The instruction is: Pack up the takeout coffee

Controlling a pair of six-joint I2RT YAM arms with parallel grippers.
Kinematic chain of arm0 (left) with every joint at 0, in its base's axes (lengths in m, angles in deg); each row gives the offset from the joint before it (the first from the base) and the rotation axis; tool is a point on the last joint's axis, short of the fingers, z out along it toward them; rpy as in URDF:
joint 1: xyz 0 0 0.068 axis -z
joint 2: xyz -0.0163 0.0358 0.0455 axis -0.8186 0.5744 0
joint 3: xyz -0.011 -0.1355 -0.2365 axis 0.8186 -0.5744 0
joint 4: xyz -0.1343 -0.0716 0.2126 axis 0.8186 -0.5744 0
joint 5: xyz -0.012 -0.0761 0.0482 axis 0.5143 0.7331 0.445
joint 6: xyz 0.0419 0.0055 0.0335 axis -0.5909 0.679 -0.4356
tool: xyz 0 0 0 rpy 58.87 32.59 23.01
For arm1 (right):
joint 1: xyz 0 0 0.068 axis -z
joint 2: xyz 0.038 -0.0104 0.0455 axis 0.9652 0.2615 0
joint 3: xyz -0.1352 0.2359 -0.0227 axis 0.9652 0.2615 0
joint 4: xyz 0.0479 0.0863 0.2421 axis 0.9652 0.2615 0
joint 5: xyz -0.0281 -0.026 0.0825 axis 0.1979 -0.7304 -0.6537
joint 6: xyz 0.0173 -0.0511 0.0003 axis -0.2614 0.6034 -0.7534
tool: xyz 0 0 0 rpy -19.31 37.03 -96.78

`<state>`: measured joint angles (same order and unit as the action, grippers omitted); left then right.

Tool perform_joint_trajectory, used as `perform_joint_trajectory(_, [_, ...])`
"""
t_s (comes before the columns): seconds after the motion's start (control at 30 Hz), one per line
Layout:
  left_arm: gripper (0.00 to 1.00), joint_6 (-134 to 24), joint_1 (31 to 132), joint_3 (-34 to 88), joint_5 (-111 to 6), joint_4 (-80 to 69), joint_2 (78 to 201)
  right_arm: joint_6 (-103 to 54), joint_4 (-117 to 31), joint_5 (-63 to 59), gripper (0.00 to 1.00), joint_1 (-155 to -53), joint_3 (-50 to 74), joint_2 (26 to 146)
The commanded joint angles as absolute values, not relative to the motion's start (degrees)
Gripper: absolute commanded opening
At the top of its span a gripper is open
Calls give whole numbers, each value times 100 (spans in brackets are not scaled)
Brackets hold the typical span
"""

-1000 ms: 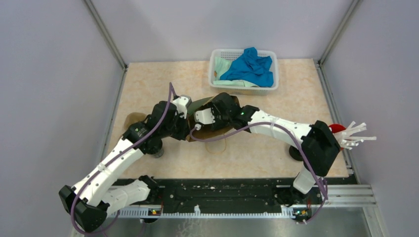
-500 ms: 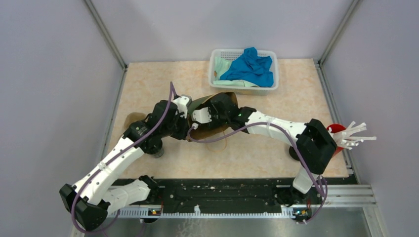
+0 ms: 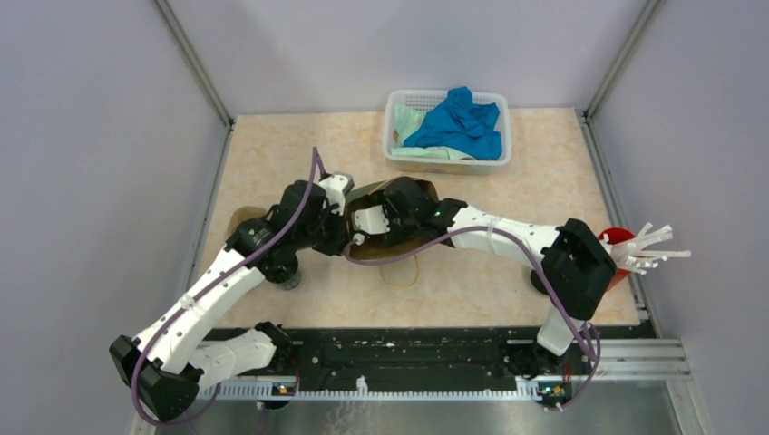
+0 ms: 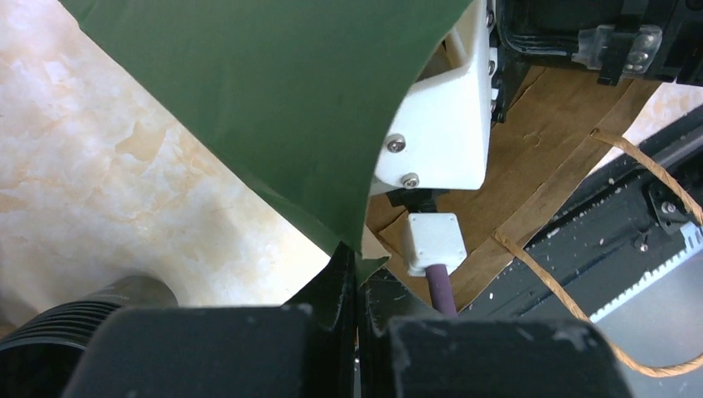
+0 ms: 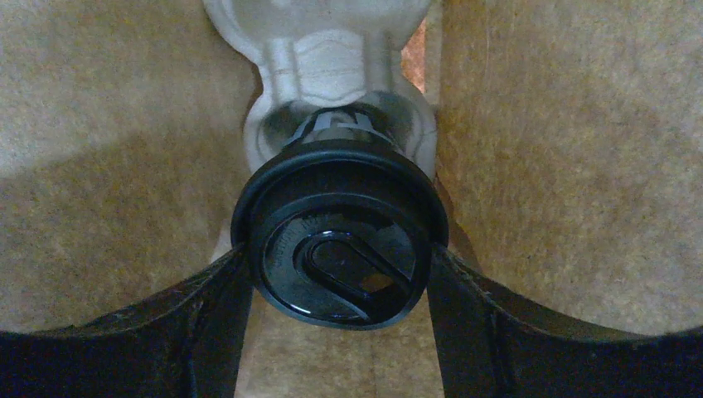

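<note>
The right end effector (image 5: 338, 278) is reaching inside the brown paper bag (image 5: 564, 166), its fingers clamping either side of the takeout coffee (image 5: 332, 207) — black lid facing the wrist camera, with the pale moulded cup tray (image 5: 319, 50) directly beyond it. The left end effector (image 4: 356, 278) is pinching tight on the bag's dark green flap (image 4: 265, 108), holding it up off the tabletop (image 4: 99, 191). Another black ridged cup (image 4: 50, 352) is standing just beside the left arm — outside the bag.
</note>
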<state>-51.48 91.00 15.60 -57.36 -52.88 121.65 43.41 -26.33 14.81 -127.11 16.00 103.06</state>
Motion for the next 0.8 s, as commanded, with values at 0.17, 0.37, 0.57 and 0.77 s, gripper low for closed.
perform_joint_trajectory(0.17, [0, -5074, 9122, 1528, -5127, -5594, 11813, 3664, -2631, 1996, 45, -13091, 1696, 9962])
perform_joint_trajectory(0.37, [0, -5142, 9116, 1551, -5170, -5737, 11770, 3875, -2772, 1713, 45, -13033, 1612, 10153])
perform_joint_trajectory(0.57, [0, -5144, 9116, 1559, -5288, -5748, 11814, 3996, -3271, 1703, 48, -13021, 1710, 10238])
perform_joint_trajectory(0.77, [0, -5137, 9116, 1554, -5374, -5737, 11865, 4031, -3556, 1690, 49, -12980, 1767, 10397])
